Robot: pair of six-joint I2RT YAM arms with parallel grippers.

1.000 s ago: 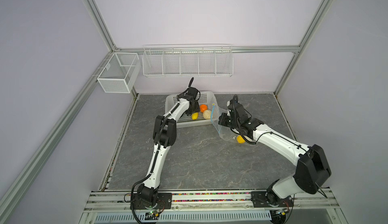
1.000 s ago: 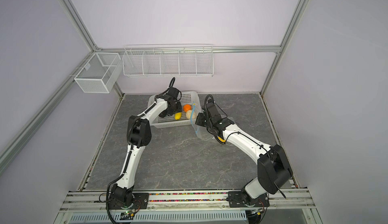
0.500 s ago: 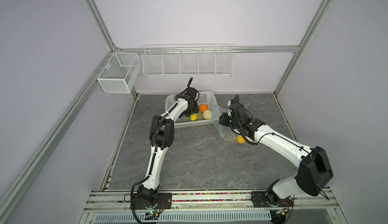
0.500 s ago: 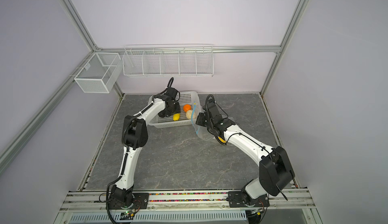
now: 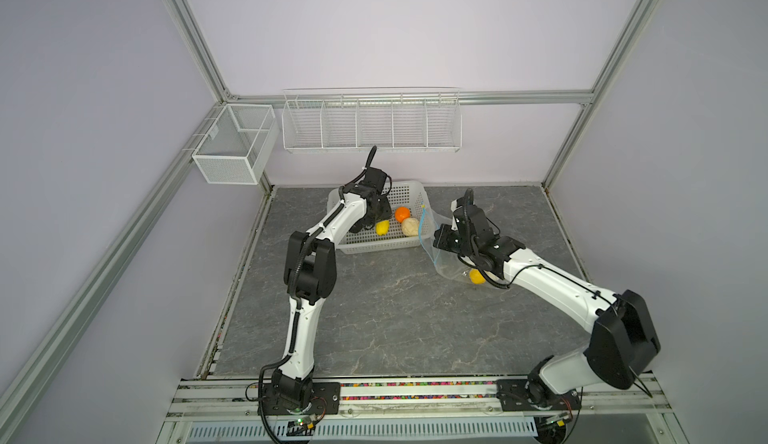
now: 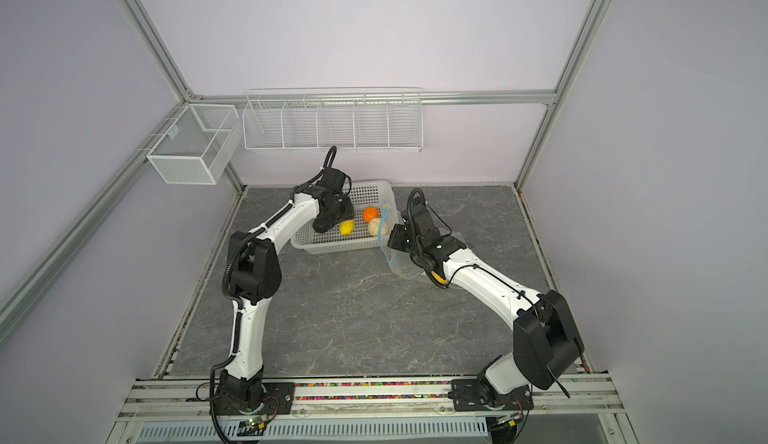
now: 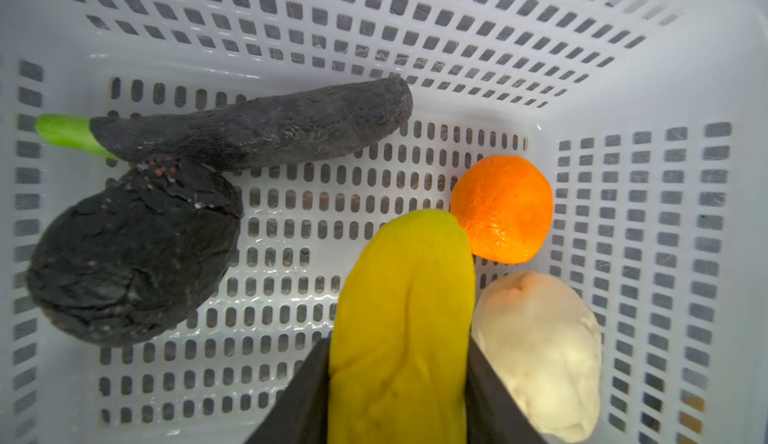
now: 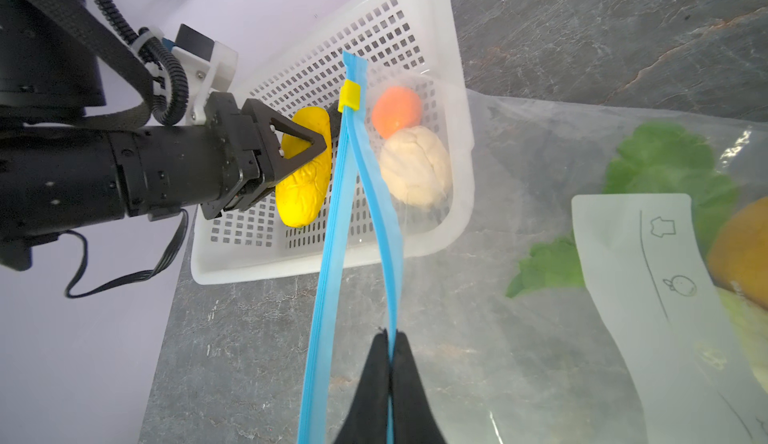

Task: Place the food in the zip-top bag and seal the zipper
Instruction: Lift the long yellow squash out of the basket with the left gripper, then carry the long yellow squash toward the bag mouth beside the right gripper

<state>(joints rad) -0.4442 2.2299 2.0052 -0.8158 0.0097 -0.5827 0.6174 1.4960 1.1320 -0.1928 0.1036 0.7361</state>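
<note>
Jaws of the left gripper (image 7: 400, 340) have closed on the yellow piece (image 7: 403, 279) in the basket (image 8: 257, 269), its elbow swung leftward. Right gripper (image 8: 390, 333) stays pinched on the zipper (image 8: 388, 254), holding the bag (image 8: 519, 379) open beside the basket.

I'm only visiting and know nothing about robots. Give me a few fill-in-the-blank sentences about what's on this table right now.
The left jaws grip the yellow toy inside the white ____.
The right jaws pinch the ____ zipper of the clear bag.
The zipper's slider tab is ____.
Inside the bag lies a ____ leafy piece.
Missing words: basket, blue, yellow, green.
</note>
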